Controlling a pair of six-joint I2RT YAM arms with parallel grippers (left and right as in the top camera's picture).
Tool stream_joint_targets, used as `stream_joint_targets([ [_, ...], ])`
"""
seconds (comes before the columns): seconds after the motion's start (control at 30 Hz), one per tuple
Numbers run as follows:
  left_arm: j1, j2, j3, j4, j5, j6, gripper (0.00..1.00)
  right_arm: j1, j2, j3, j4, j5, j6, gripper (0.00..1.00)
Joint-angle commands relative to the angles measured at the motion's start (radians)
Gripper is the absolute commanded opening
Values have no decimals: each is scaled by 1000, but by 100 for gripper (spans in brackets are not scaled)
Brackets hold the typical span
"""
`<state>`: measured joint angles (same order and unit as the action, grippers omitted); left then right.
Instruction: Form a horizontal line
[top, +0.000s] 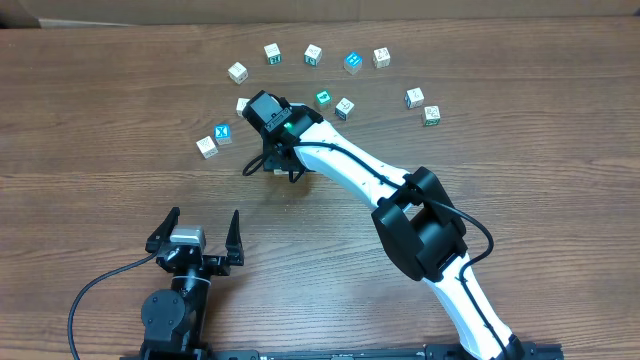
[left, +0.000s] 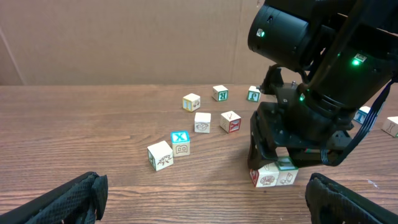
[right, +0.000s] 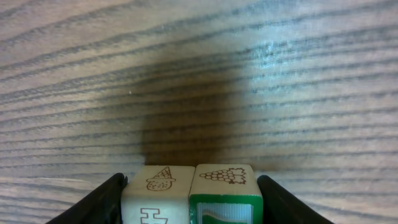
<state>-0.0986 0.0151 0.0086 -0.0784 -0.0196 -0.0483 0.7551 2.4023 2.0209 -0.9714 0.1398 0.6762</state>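
Note:
The horizontal line shows as a short row of two touching cubes: a pale cube with an ice-cream drawing (right: 158, 193) and a green-faced cube with grapes (right: 225, 193). Both rest on the wooden table. My right gripper (right: 193, 202) stands over them, one finger close on each outer side, slightly apart from the green cube. From the left wrist view the same pair (left: 273, 177) sits under the right gripper (left: 273, 167). In the overhead view the right gripper (top: 275, 165) hides the row. My left gripper (top: 204, 220) is open and empty near the front edge.
Loose cubes lie in an arc behind the right arm: several pale ones (top: 272, 53), a blue one (top: 352, 61), a teal one (top: 323, 98). A blue X cube (top: 223, 132) and a pale cube (top: 207, 146) lie at the left. A cardboard wall (left: 124, 37) stands behind.

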Motion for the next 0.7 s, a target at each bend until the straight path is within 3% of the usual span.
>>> stream_joint_targets([
  [0.0, -6, -9, -4, 3, -6, 19, 100, 9, -4, -6, -2, -10, 5, 68],
  [0.27, -6, -9, -4, 3, -6, 19, 100, 8, -4, -6, 17, -10, 5, 95],
  [0.47, -6, -9, -3, 3, -6, 19, 99, -21, -5, 24, 42, 16, -20, 95],
  [0.67, -6, -9, -4, 3, -6, 19, 100, -132, -34, 235, -87, 18, -113, 97],
])
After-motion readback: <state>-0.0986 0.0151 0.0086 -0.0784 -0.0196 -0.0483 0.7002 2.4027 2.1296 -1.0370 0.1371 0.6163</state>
